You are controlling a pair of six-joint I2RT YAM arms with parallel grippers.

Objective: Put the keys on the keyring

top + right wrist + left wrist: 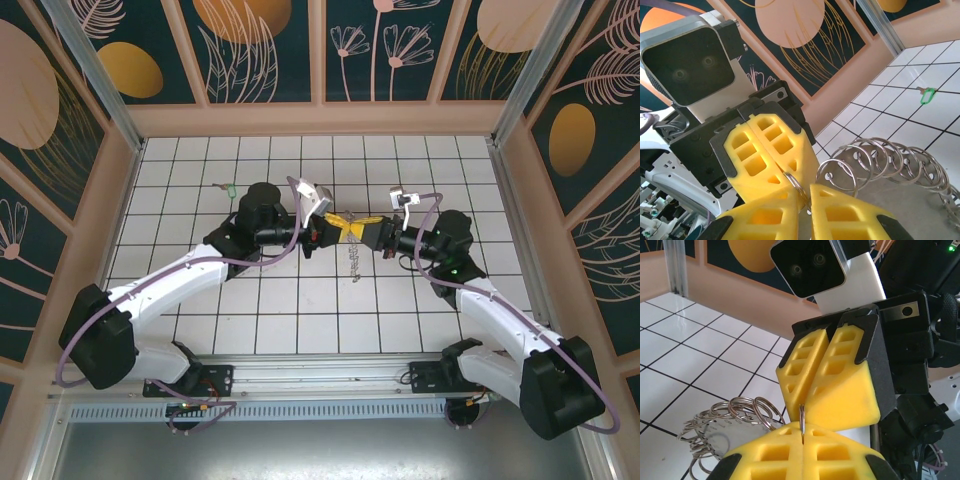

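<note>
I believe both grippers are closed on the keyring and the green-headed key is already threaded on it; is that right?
Not quite: the green-headed key lies loose on the tiles, apart from the keyring, as the top external view shows. The left gripper is indeed closed on it, but the right gripper is still slightly open.

The left arm and right arm stretch inward and meet tip to tip — left pincer and right pincer facing, only the left one pinched shut on the keyring.
</note>
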